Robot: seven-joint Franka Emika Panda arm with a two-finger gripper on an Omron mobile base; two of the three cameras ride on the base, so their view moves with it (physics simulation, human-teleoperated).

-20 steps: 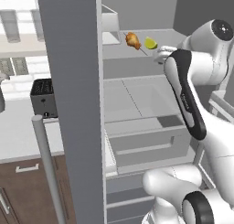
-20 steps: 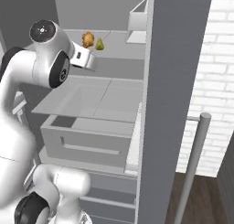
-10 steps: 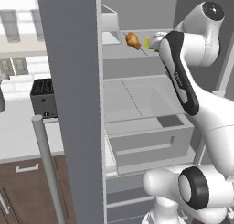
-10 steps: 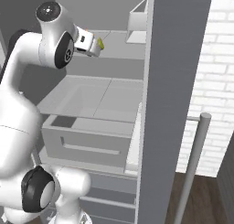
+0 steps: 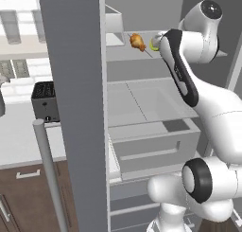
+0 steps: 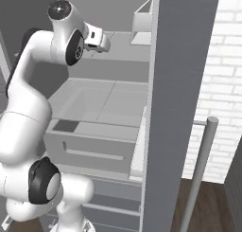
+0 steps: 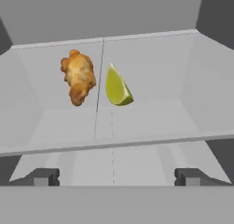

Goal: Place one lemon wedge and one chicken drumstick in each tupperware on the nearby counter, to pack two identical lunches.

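Note:
A golden-brown chicken drumstick [image 7: 78, 77] lies on the upper fridge shelf [image 7: 114, 143], with a yellow-green lemon wedge [image 7: 118, 87] just to its right, close but apart. My gripper [image 7: 116, 177] is open and holds nothing, level with the shelf's front edge and short of both. In the left base view the drumstick [image 5: 137, 41] sits on the top shelf, and the wedge [image 5: 153, 44] is partly hidden behind my arm. The counter [image 5: 19, 136] stretches off to the left. The tupperware is out of view.
The open fridge door [image 5: 75, 84] stands as a tall grey slab at the left, with its bar handle [image 5: 47, 169]. A black toaster [image 5: 45, 101] sits on the counter. A white bin [image 6: 142, 22] is on the door's inside. A drawer [image 5: 151, 146] sticks out below.
My arm has risen and swung the hand up to the top shelf, closer to the drumstick and wedge. The jaws have stayed open, and the food has not moved.

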